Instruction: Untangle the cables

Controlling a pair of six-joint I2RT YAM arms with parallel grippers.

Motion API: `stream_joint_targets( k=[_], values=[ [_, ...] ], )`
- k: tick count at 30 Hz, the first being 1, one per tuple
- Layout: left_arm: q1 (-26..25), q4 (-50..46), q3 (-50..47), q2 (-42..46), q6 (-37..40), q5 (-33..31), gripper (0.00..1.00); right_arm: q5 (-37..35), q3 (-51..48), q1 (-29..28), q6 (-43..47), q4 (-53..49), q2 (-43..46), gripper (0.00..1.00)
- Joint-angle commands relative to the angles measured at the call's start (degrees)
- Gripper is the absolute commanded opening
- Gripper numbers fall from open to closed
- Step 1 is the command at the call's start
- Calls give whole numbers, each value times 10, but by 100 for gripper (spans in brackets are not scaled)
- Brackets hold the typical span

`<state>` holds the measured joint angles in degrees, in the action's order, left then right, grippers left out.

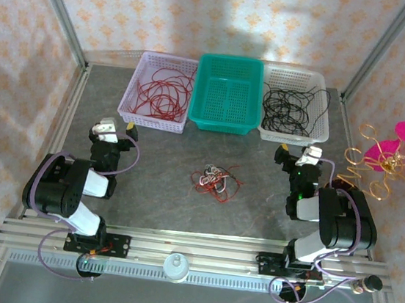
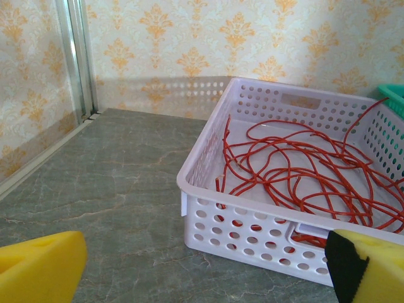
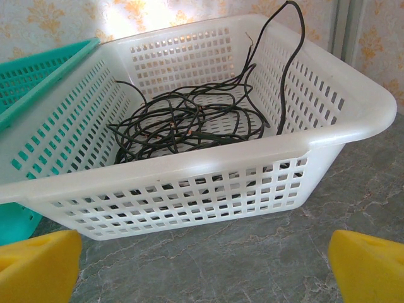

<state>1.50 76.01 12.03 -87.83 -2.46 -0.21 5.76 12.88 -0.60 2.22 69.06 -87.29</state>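
Table [image 1: 165, 154], baskets [image 1: 220, 127] along far edge. Left hand [image 1: 117, 128] and right hand [image 1: 298, 154] both released, empty, pointed at baskets. Cables [image 1: 212, 179]: knotted clump between hands, back toward bases, no clear long axis; right hand judged marginally nearer.

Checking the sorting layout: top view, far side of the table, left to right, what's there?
basket of red cables → green basket → basket of black cables → gold wire ornament with a pink top
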Motion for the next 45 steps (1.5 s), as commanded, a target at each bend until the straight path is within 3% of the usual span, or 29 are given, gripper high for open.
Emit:
stream_joint_targets(
  k=[1, 13, 18, 24, 28, 29, 32, 36, 38, 41, 45],
  values=[
    [-1, -4, 3, -1, 11, 11, 99, -12, 5, 0, 2, 14, 2, 99],
    [-4, 9, -17, 30, 6, -11, 99, -16, 0, -6, 11, 12, 15, 100],
    [-4, -87, -3, 115, -6, -60, 99, -42, 48, -37, 26, -131, 73, 100],
    [-15, -268, 54, 205, -26, -75, 99, -52, 98, -52, -35, -312, 168, 100],
    [-10, -484, 119, 266, -139, -35, 99, -13, 154, -54, -130, -468, 223, 100],
    [-2, -512, 127, 273, -164, 10, 99, -4, 177, -54, -163, -522, 221, 100],
    [-5, -523, 120, 283, -189, 151, 99, 101, 224, -58, -201, -623, 199, 77],
    [-78, -538, 112, 305, -200, 173, 90, 135, 244, -128, -189, -697, 190, 68],
    [-107, -534, 108, 310, -201, 211, 85, 158, 253, -163, -168, -729, 193, 56],
    [-129, -533, 106, 305, -209, 264, 81, 200, 265, -189, -134, -773, 193, 54],
    [-135, -531, 97, 300, -208, 267, 81, 148, 284, -193, -156, -799, 193, 55]
  ],
)
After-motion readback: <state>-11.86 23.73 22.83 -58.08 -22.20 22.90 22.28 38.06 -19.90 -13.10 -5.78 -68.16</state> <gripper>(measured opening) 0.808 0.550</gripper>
